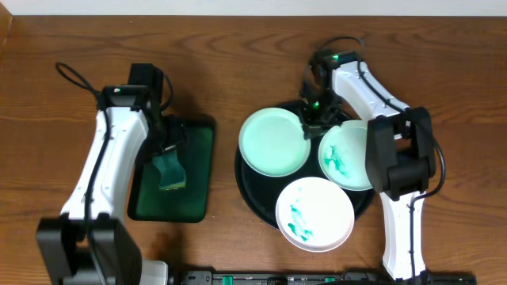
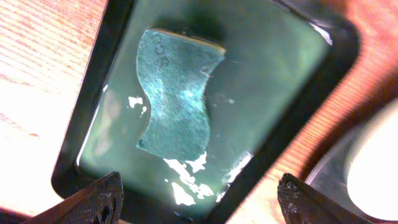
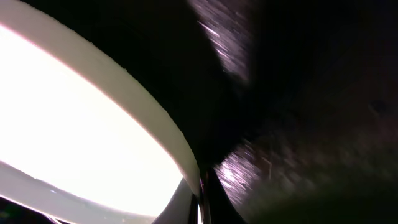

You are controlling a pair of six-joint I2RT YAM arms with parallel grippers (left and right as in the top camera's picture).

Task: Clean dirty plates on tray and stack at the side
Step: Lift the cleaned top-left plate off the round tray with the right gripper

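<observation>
From where I stand, the job looks barely a third done. All three plates sit on the large round glossy black tray (image 1: 247, 188), crowded so that they overhang its rim, and nothing is stacked on the brown wooden bench (image 1: 238, 47) beside it.

The round shallow pale-mint plate at the upper left (image 1: 273, 141) looks clean, with no smear that I can make out. The white plate on the right (image 1: 348, 154) carries teal streaks. So does the white plate nearest the front (image 1: 314, 214), along its left half. By my reckoning, then, there are two plates left to wipe and the whole stacking to do.

The left gripper (image 1: 169, 145) hangs over the smaller dark green rectangular tray (image 1: 202, 158) with its jaws wide apart. The wavy teal sponge (image 2: 177, 102) lies flat and free in the wet bottom of that tray, directly below, with neither finger touching it.

The right gripper (image 1: 317, 119) is down at the back of the black tray, where the clean plate and the right-hand plate nearly meet. Its jaws are closed together. Its wrist camera shows a bright plate rim running right up to the fingertips, but I cannot tell whether the rim is nipped between them or only pressed beside them.
</observation>
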